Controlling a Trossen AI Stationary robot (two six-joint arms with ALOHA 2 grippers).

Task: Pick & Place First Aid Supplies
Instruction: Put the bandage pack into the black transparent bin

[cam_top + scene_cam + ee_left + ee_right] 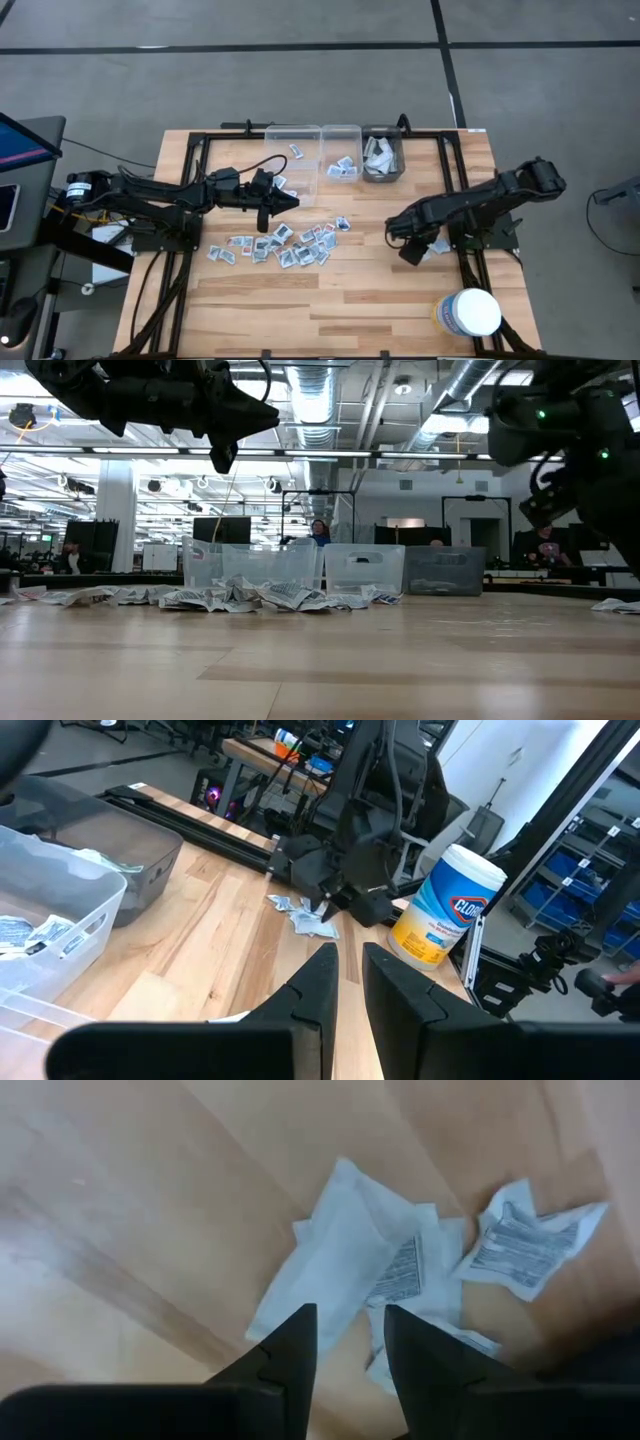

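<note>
Looking down, the first aid supplies [285, 243] lie scattered mid-table [330, 300]; the left gripper [290, 201] hangs above them. Its wrist view shows a narrow gap, nothing held. The right gripper [348, 1342], slightly parted and empty, hovers over pale wrappers [345, 1260].

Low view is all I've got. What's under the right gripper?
Observer: The right gripper hangs over a small cluster of packets lying on bare wood. Its jaws are apart with nothing between them.
Operator: Is the left one holding anything?
Observer: No. The left gripper is empty, with its fingers slightly apart. It hovers at the near edge of the left clear bin.
Operator: Are the bins filled?
Observer: Only one. From above, the left clear bin and the middle clear bin each hold only a few pieces; the grey bin is fairly full.
</note>
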